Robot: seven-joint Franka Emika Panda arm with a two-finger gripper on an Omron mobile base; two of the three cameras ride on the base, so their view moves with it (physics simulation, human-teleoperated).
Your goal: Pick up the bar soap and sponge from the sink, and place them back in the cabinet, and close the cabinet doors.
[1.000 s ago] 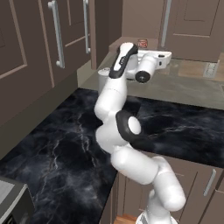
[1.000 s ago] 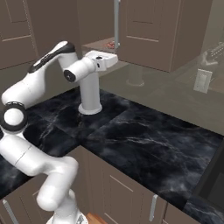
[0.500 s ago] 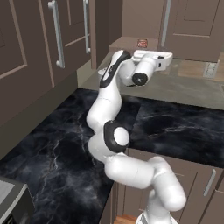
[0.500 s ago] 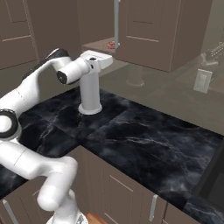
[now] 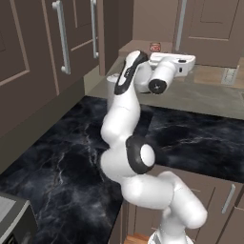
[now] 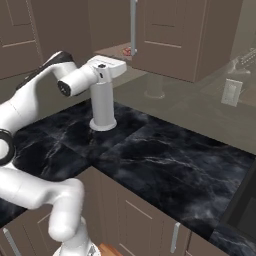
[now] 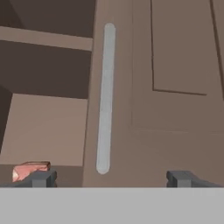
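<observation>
Gripper (image 7: 111, 178): jaws wide apart, empty, facing the cabinet door (image 7: 175, 87) handle (image 7: 105, 98) | bar soap (image 7: 29, 169): on the cabinet shelf left of that handle | sponge: you probably still need it | risk: shutting now strands it.

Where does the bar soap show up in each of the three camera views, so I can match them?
Left base view: the bar soap sits top centre, on the cabinet's bottom shelf.
Right base view: bar soap at top centre, left of the door's handle.
Hand view: bar soap in the lower left corner.
Shared landmark: the silver bar handle beside it.
</observation>
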